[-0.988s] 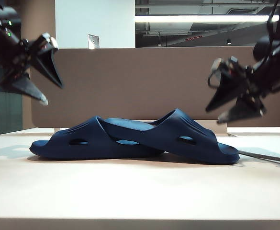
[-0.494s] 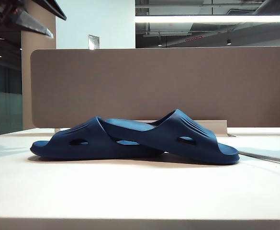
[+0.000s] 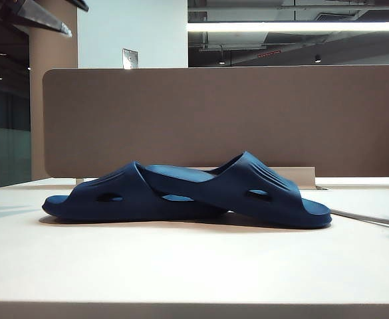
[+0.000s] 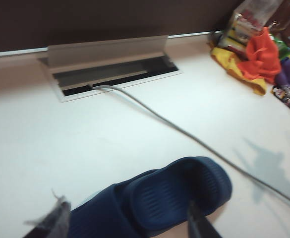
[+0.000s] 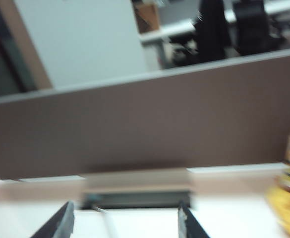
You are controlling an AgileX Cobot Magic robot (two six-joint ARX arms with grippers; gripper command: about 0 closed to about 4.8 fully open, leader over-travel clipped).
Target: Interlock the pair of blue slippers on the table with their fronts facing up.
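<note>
Left gripper (image 4: 127, 225) jaws spread wide, nothing held, hovering above one slipper's heel. Right gripper (image 5: 124, 220) also released and empty, facing the partition panel (image 5: 149, 124). The pair of blue slippers (image 3: 187, 193) sits interlocked mid-table (image 3: 194, 272), straps up, cable (image 4: 184, 134) beside.

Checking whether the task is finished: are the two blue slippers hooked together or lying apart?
Hooked together. In the exterior view the right slipper overlaps the left slipper, strap upward, both resting on the table.
</note>
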